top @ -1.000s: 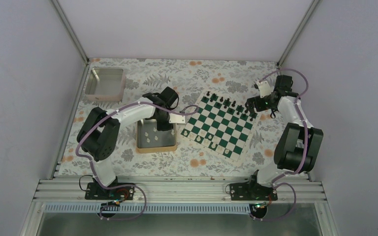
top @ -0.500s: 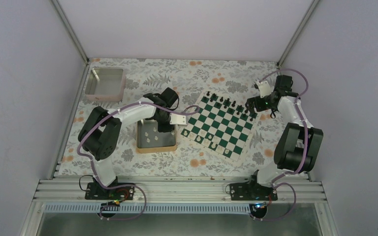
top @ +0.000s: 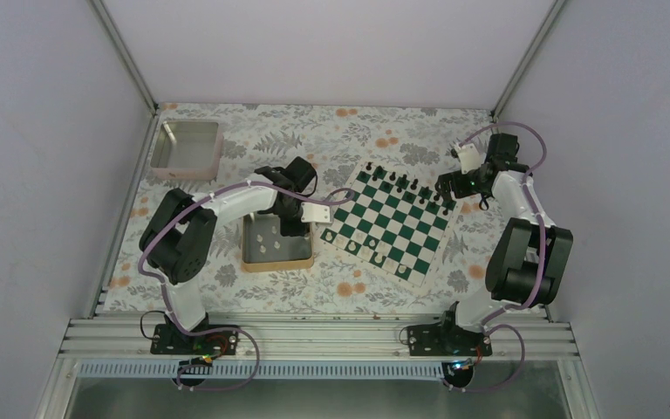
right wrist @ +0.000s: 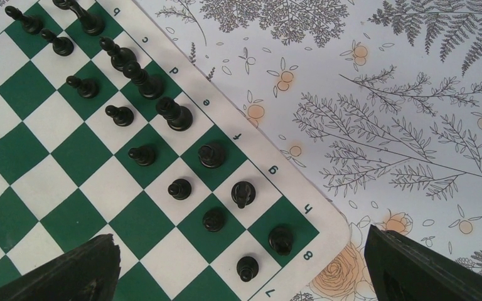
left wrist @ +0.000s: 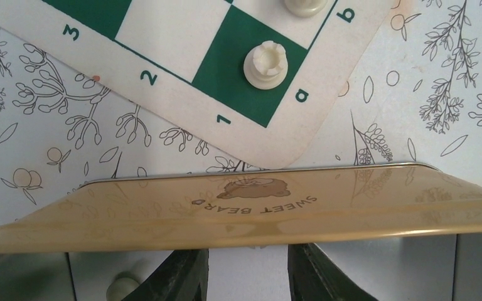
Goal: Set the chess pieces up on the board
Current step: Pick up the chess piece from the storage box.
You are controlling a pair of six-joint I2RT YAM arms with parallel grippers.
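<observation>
The board [top: 390,223] lies right of centre, and its a1 corner [left wrist: 163,37] shows in the left wrist view. A white rook [left wrist: 265,63] stands on a1. A few more white chess pieces [top: 352,245] line the board's near-left edge. Others lie loose in the gold tin [top: 277,264], one of them [left wrist: 122,285] beside my left fingers. My left gripper [top: 292,223] reaches down into the tin's far right corner. Its jaws [left wrist: 248,263] stand slightly apart, and the tin wall [left wrist: 351,200] hides the tips. My right gripper [right wrist: 240,238] hangs wide open over the board's h8 corner [top: 445,188].
Black pieces [right wrist: 144,81] stand in two rows along the board's far-right side. A pinkish square tray [top: 186,148] sits at the far left. Floral cloth [top: 358,297] covers the table. Grey walls close in the sides and back.
The left gripper has crept a little toward the table's near side. The right arm has not moved.
</observation>
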